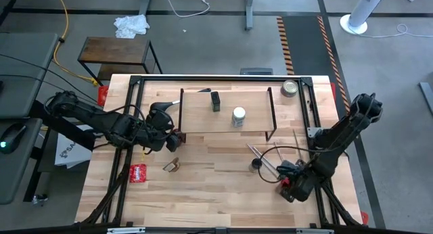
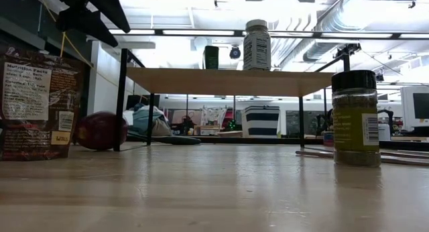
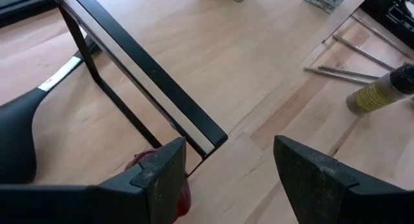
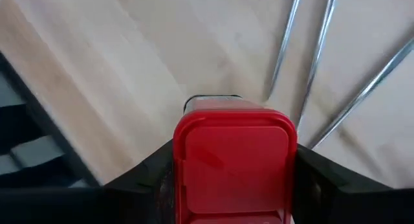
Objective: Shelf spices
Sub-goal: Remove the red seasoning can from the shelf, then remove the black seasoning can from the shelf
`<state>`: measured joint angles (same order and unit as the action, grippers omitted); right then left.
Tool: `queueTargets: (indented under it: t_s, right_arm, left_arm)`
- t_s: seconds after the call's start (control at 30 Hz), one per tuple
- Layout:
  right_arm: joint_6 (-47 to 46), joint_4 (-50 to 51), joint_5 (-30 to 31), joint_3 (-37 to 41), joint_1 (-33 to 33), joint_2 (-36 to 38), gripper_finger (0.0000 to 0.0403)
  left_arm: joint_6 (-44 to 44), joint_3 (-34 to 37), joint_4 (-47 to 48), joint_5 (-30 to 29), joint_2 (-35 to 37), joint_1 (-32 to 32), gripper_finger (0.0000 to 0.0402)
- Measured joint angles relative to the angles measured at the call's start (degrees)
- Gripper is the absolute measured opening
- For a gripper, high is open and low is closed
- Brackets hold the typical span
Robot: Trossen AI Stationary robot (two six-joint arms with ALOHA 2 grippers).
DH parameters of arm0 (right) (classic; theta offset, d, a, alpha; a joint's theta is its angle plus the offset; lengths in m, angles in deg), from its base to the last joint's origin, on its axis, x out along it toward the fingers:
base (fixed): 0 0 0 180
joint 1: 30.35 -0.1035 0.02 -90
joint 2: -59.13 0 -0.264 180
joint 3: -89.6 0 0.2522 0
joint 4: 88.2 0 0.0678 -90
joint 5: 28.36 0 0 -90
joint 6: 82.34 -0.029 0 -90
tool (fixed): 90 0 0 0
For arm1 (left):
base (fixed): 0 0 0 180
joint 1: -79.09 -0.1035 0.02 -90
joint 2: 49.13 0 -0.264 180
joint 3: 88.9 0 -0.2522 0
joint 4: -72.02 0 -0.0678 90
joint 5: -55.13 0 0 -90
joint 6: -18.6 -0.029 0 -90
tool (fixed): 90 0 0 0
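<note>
The shelf (image 1: pixel 226 112) stands at the table's far middle, its light board (image 2: pixel 228 81) on black rod end frames. A dark jar (image 1: pixel 215 100) and a clear white-capped jar (image 1: pixel 238 116) stand on the board. A black-capped jar (image 1: pixel 256 164) stands upright on the table in front of the shelf's right end, large in the low view (image 2: pixel 355 118). A brown food pouch stands near the table's middle left. My left gripper (image 3: pixel 226 172) hovers open over the near left corner of the shelf's end frame (image 3: pixel 213 136). My right gripper (image 1: pixel 287 181), near the right edge, is shut on a red-capped jar (image 4: pixel 233 159). My right gripper pinches the red-capped jar between its two fingers, one on each side of the red cap (image 4: pixel 187 166). The cap's flat top faces the wrist camera, and the jar's body is mostly hidden behind it. Whether the jar is off the table, I cannot tell.
A round silver tin (image 1: pixel 289 88) sits at the far right corner. Thin metal rods (image 1: pixel 264 156) lie beside the black-capped jar. A flat red packet (image 1: pixel 138 172) lies near the left edge, and a dark red round thing (image 2: pixel 100 130) rests by the shelf's left frame.
</note>
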<state>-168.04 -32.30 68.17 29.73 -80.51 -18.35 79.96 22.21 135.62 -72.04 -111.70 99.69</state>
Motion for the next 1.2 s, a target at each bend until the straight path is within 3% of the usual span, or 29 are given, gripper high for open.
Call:
queueTargets:
  t_s: [0.33,0.57,0.77,0.87,1.07,1.2]
  right_arm:
    - [22.2,-1.5,-1.2,-0.1,0.8,-2.3,0.0207]
    - [22.6,-1.7,-6.6,0.1,1.3,-2.6,0.0335]
    - [21.1,-1.3,-14.7,0.1,3.4,-1.0,0.0368]
    - [21.1,-0.5,-15.6,0.1,4.2,1.4,0.0369]
    - [18.3,5.3,-12.9,0.1,5.3,7.9,0.037]
    - [13.9,9.9,-8.2,0.0,6.4,12.2,0.0371]
  left_arm:
    - [0.0,0.0,0.0,-1.6,0.0,0.0,0.023]
    - [-0.1,-0.4,-0.8,-1.5,0.0,0.0,0.023]
    - [-8.3,-5.4,-4.7,-1.1,0.0,-1.8,0.023]
    - [-17.6,-10.2,-7.3,1.2,-0.3,-6.0,0.023]
    - [-41.0,-22.5,-6.5,13.7,-6.7,-21.1,0.023]
    - [-35.2,-29.0,-7.4,22.6,-13.5,-32.1,0.0229]
